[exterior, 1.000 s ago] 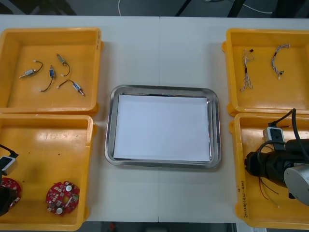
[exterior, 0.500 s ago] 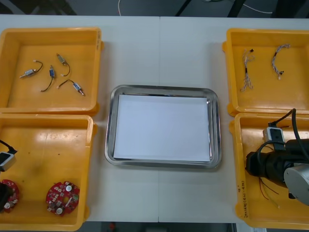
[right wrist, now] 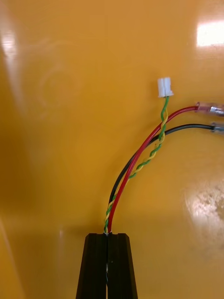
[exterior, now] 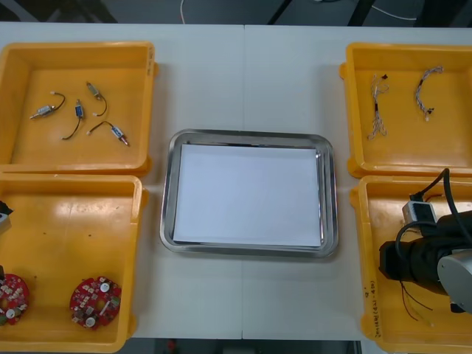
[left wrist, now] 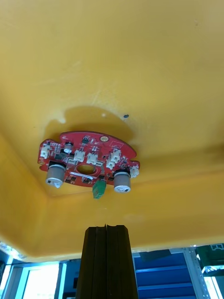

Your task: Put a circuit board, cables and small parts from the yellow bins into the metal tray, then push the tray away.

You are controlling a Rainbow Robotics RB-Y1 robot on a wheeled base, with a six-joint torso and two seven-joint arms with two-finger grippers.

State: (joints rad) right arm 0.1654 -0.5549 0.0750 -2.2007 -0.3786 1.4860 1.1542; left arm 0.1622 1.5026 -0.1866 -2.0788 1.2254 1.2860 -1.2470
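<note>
Front view, tray: The metal tray (exterior: 167, 221) sits between the yellow bins. Its white inside is bare, so nothing is loaded yet.
Front view, left: A round red circuit board (exterior: 96, 301) lies in the near left bin (exterior: 74, 193), with a second circuit board (exterior: 13, 297) beside it.
Front view, right: My right arm (exterior: 424, 259) hangs over the near right bin (exterior: 369, 221).
Right wrist view: My right gripper (right wrist: 107, 236) is clenched on a cable bundle (right wrist: 140, 159) of red, black and twisted green-yellow strands. I pinch it at one end, so the white connector (right wrist: 163, 87) trails free.
Left wrist view: My left gripper (left wrist: 106, 229) is closed on nothing. A circuit board (left wrist: 88, 159) lies just beyond the tips, near the bin's corner.
Judgement: The cables look ready to go to the tray. My left fingers must open before taking a board.
</note>
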